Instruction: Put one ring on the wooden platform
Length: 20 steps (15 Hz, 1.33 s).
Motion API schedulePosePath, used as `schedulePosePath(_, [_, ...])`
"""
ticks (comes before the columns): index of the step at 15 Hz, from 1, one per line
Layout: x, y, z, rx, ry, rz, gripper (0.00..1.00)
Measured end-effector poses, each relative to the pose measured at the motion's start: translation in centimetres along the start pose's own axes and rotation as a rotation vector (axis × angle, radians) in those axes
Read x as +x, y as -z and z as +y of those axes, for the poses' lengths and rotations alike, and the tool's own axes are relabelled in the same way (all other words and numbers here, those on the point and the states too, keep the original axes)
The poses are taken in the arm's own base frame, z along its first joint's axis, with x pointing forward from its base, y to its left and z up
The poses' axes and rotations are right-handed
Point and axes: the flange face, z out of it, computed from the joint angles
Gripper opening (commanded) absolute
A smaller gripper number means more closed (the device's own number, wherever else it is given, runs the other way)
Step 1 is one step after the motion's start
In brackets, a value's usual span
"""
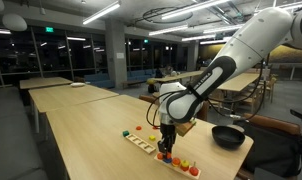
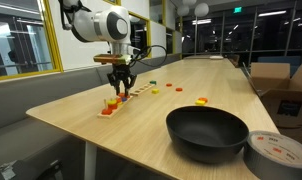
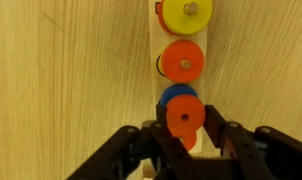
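Observation:
In the wrist view my gripper [image 3: 185,125] is shut on a small orange ring [image 3: 184,116], held face-on just above the wooden platform [image 3: 161,42]. The strip carries a yellow ring [image 3: 186,14] and an orange ring [image 3: 182,60] on pegs. A blue piece [image 3: 171,95] lies right behind the held ring. In both exterior views the gripper [image 1: 166,150] [image 2: 121,88] points straight down over the platform [image 1: 143,143] [image 2: 113,105], near the table's edge. More loose rings [image 2: 154,92] lie on the table beyond the strip.
A black bowl [image 2: 206,133] [image 1: 228,135] sits on the table near the corner, with a roll of grey tape [image 2: 281,155] beside it. A cardboard box [image 2: 286,85] stands off the table's side. Small coloured pieces [image 2: 201,100] lie between strip and bowl.

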Motion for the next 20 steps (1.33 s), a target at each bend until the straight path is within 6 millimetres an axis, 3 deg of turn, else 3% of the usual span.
schedulePosePath(14, [-1.2, -1.0, 0.4, -0.007, -0.016, -0.029, 0.24])
schedulePosePath(15, [-1.2, -1.0, 0.4, -0.008, -0.017, -0.029, 0.67])
schedulePosePath(17, [-1.2, -1.0, 0.4, -0.014, -0.02, -0.028, 0.73])
schedulePosePath(20, [-1.3, -1.1, 0.4, -0.02, -0.02, -0.031, 0.95])
